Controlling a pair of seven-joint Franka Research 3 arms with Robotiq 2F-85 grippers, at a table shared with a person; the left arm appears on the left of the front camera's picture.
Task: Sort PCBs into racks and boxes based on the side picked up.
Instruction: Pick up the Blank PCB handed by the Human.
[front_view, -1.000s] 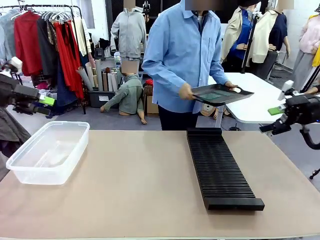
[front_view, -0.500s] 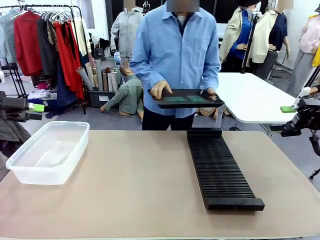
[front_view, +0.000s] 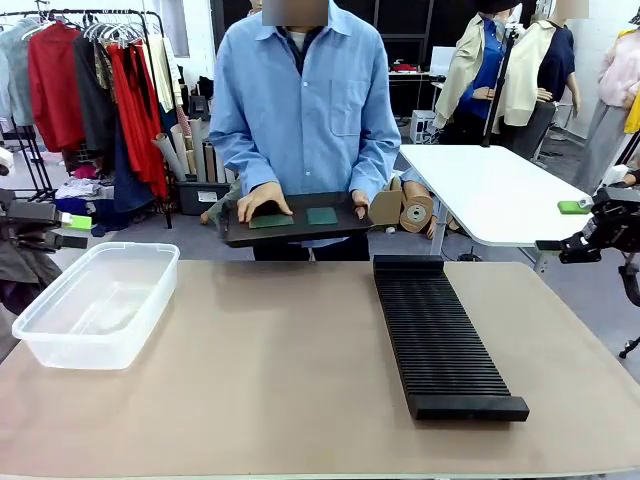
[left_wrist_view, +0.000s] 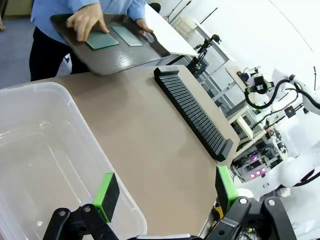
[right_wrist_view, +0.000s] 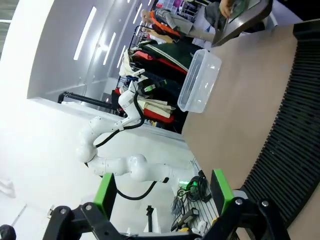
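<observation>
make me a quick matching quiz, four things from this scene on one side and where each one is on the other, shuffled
Things:
1. PCBs
2. rack
3. box
4. tray

Places:
a. on the table's left side, near its edge
b. held by the person at the table's far edge
c. lying flat on the black tray
d. on the table right of the middle, running lengthwise from the far edge toward the robot

Pairs: 1-c, 2-d, 3-a, 4-b
</observation>
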